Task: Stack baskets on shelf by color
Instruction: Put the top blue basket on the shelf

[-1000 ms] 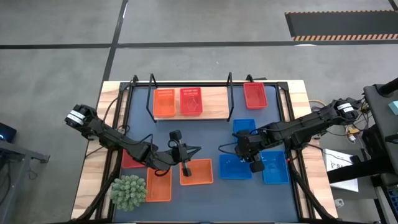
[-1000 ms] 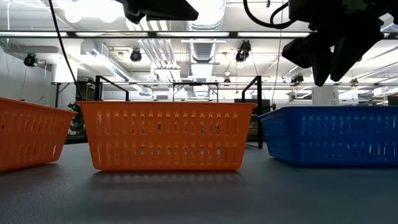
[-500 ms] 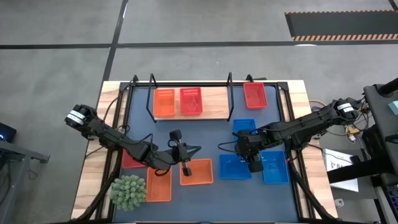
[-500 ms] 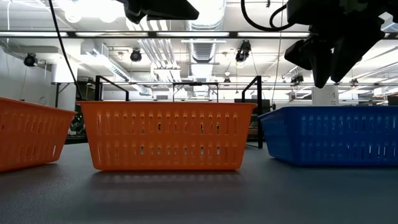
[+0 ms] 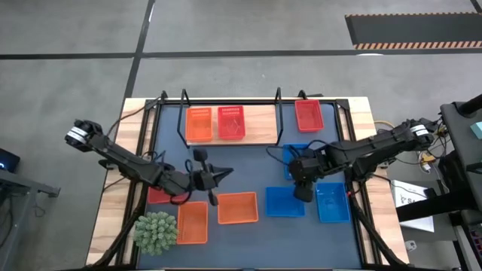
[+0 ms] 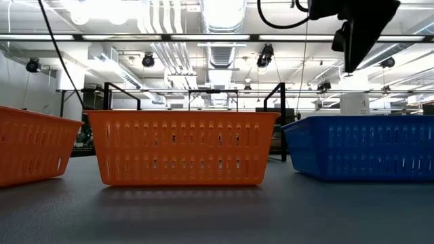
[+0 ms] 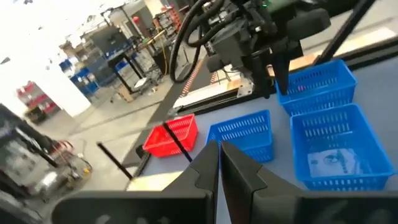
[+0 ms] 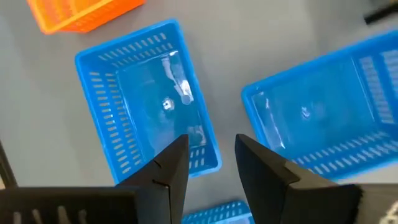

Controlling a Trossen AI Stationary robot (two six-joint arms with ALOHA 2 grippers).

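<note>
We find the shelf at the far edge of the tabletop, carrying an orange basket and a red basket side by side on its board, with a second red basket just beyond its right upright. On the dark mat nearer us lie two orange baskets, another red basket largely hidden under the left arm, and three blue baskets: one toward the shelf and two side by side in front. A green spiky plant ball sits at the near left corner. The left hand hovers above the mat between the shelf and the orange baskets, its fingers pressed together and holding nothing. The right hand is raised over the blue group, fingers spread apart and empty, pointing down at the two front blue baskets. In the low view, two orange baskets and one blue basket stand flat on the mat.
</note>
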